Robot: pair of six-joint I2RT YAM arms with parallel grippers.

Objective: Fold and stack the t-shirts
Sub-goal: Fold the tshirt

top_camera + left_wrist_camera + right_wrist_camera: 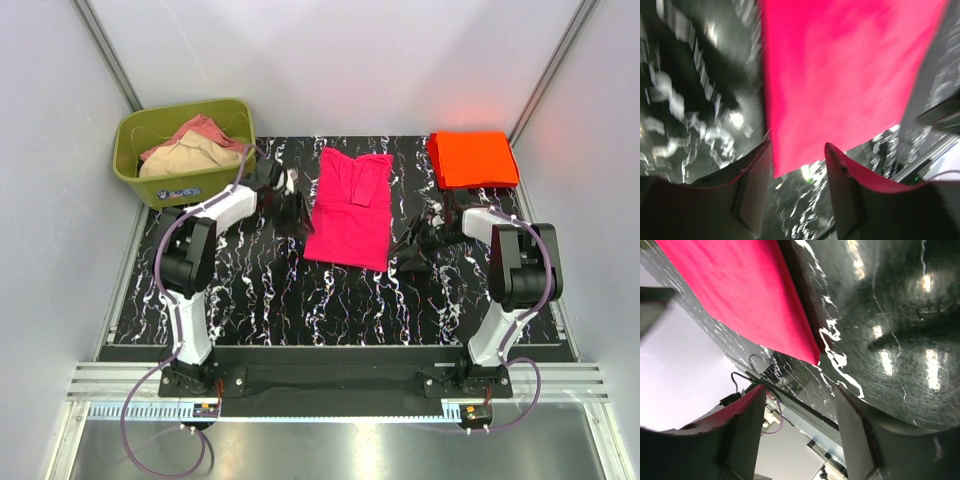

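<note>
The left hand (pixel 799 150) was open, with its two fingers (pixel 757 185) spread apart and nothing held between them. It sat low over the worktop (pixel 260 300), just beside the left edge of the pink t-shirt (pixel 350 205). The right hand (pixel 800 390) was open too, with an empty gap between its fingers, and it sat just beside the near right corner of the same shirt. I could not tell if either hand touched the cloth. The pink t-shirt lay flat in the middle of the worktop, folded into a long strip with a sleeve tucked over the top. The orange-red t-shirt (pixel 472 158) lay folded in a neat square at the far right corner, well apart from the pink one. The worktop was black and shiny with white wiggly lines all over it, like marble, and lights shone back from it. At the far left corner stood a green tub (pixel 135 170) with pale pink and tan cloths (pixel 195 145) piled inside. Plain light grey walls (pixel 340 60) stood around the worktop on three sides, with metal bars (pixel 110 55) in the far corners. A silver rail (pixel 340 385) ran along the near edge, where both arms were bolted down, and purple cables (pixel 160 260) ran along the arms.
</note>
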